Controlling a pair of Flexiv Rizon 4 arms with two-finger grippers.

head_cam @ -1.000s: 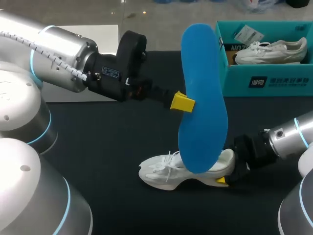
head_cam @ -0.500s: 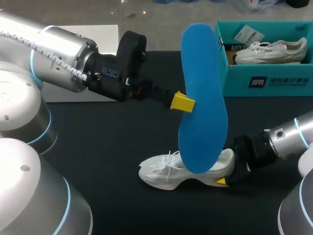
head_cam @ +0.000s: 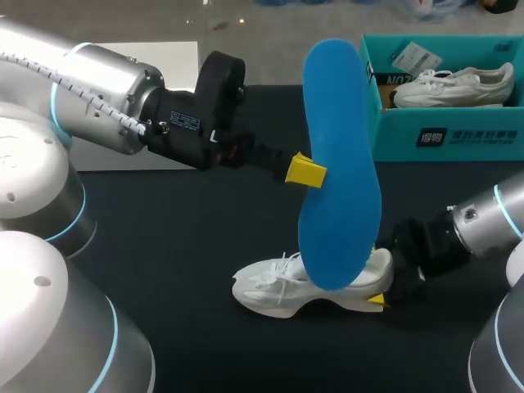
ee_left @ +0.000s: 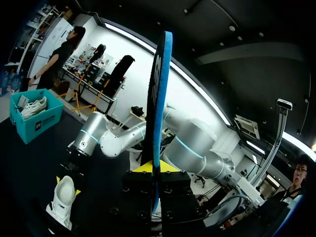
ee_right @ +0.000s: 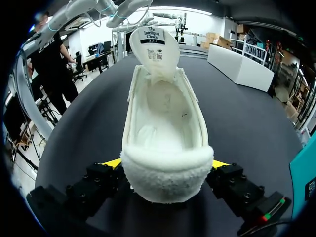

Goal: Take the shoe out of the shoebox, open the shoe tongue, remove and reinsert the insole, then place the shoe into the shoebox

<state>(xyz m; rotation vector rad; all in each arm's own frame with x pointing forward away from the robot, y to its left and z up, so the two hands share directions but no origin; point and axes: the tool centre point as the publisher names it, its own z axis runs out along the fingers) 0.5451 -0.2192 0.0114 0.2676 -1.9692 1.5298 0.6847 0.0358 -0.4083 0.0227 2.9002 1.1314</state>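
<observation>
My left gripper (head_cam: 305, 170) is shut on the edge of a blue insole (head_cam: 340, 164) and holds it upright above the table; in the left wrist view the insole (ee_left: 159, 98) stands edge-on between the fingers of that gripper (ee_left: 157, 170). Below it a white shoe (head_cam: 278, 291) lies on the black table, toe to the left. My right gripper (head_cam: 378, 286) sits at the heel. In the right wrist view the shoe (ee_right: 165, 123) has its tongue (ee_right: 153, 44) lifted back and its inside bare, and the right gripper (ee_right: 165, 165) stands open with a finger on either side of the heel.
A teal shoebox (head_cam: 442, 135) stands at the back right with a second white shoe (head_cam: 454, 86) inside. A white slab (head_cam: 176, 57) lies at the back left, behind my left arm.
My right gripper has spread a little wider at the heel and its arm has shifted slightly up and to the right. The left arm and the insole have not moved.
</observation>
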